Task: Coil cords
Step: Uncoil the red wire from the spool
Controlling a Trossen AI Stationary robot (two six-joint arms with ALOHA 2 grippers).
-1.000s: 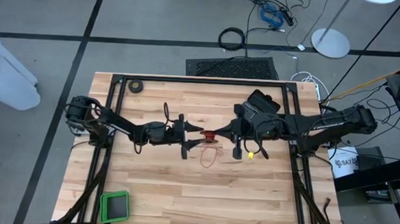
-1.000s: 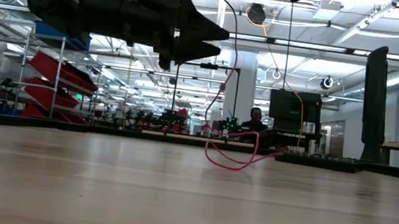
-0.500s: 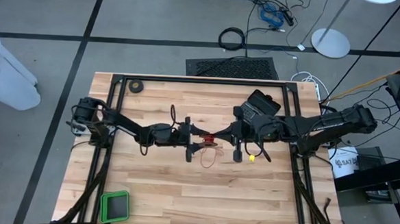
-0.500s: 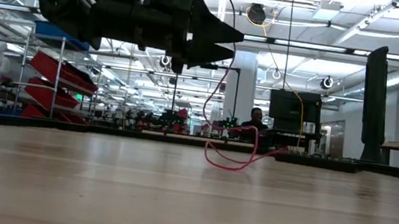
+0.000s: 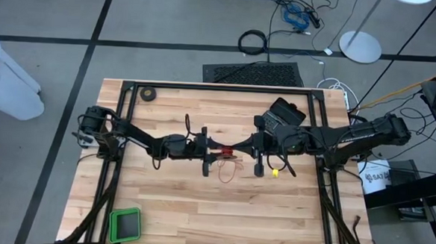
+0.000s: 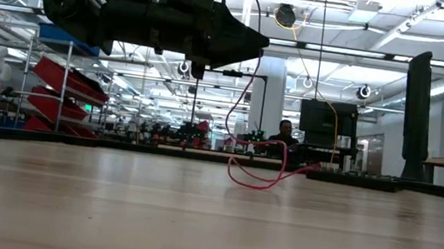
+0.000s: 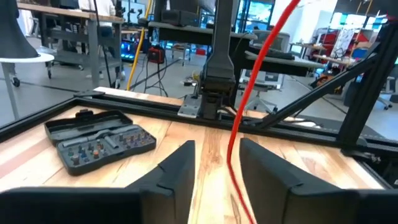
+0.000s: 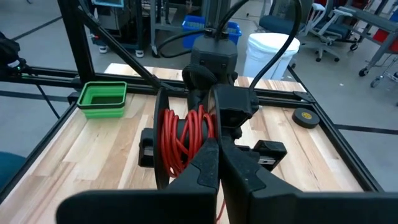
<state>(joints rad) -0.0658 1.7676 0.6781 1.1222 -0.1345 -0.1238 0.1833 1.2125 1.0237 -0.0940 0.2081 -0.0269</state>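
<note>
The cord is a thin red wire (image 7: 239, 118), partly wound on a small black reel (image 8: 186, 140). My right gripper (image 8: 217, 152) is shut at the reel and holds it high over the table's middle (image 5: 230, 147). From the reel the wire hangs down, and its loose loops (image 6: 262, 179) lie on the wood. My left gripper (image 7: 216, 149) points level at the reel from the table's left. It is open, with a narrow gap, and the hanging wire runs between its fingers close to one of them. I cannot tell whether it touches the wire. My right gripper comes level from the table's right, and its shut fingertips (image 8: 208, 163) meet at the reel's near side. They hide the place of contact. The reel is lifted clear with its winding (image 8: 177, 134) facing the gripper, and the wire hangs slack below it.
A black tape roll (image 5: 149, 94) lies at the far left corner and a green tray (image 5: 125, 224) at the near left. An open black bit case (image 7: 99, 140) lies at the far right. Black frame rails (image 5: 220, 87) run along the table's edges.
My left gripper has gone a little toward the table's right, up to the hanging wire below the reel. Its fingers have then drawn closer together around the wire. The reel and the loops on the table have stayed where they were.
</note>
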